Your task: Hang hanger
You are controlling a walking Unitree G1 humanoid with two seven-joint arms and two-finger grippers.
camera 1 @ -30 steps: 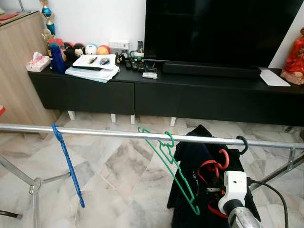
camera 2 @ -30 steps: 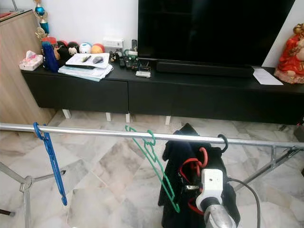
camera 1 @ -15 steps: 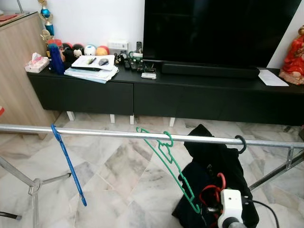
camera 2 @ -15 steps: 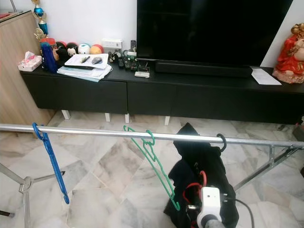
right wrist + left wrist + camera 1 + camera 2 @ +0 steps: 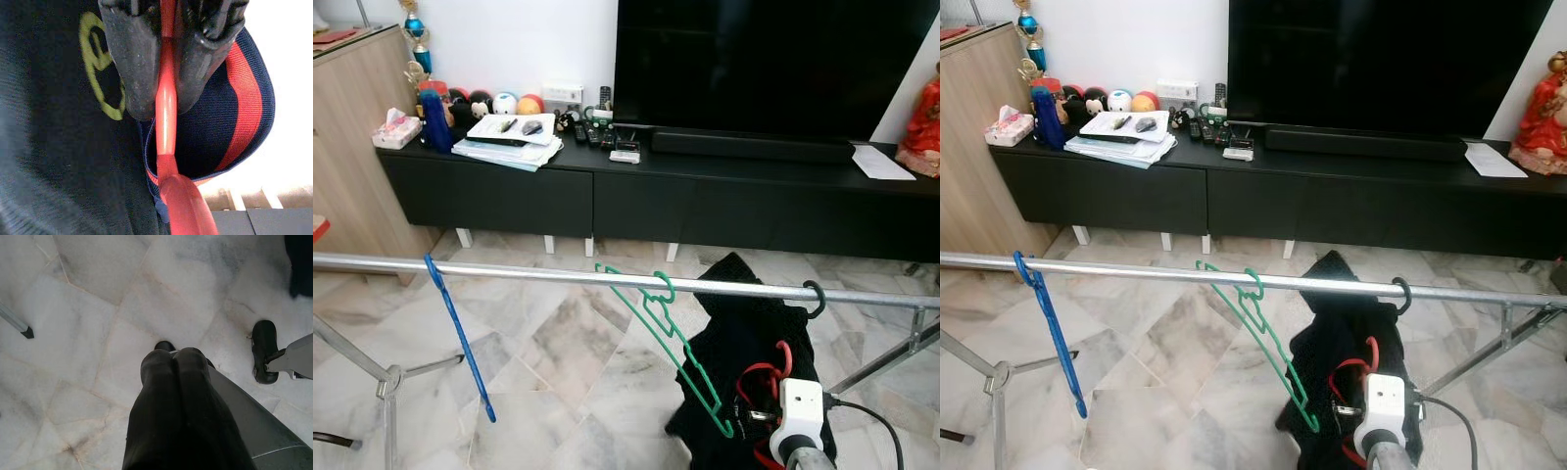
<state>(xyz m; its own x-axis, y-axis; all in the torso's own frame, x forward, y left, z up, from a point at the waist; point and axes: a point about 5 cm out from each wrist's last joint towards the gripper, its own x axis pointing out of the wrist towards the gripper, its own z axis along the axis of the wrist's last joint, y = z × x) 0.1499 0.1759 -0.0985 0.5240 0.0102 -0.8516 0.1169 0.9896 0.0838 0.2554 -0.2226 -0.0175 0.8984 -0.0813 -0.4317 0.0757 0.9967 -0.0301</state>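
Right gripper (image 5: 164, 105) fingers (image 5: 129, 63) clamp the red hanger (image 5: 166, 122) against dark garment (image 5: 744, 333).

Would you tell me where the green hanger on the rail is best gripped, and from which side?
Grip the green hanger on its slanting arm, just below the hook. It hangs tilted from the rail, its low end toward the robot, bare and open. Come from the robot's side, left of the dark garment, where the right claw holds the red hanger.
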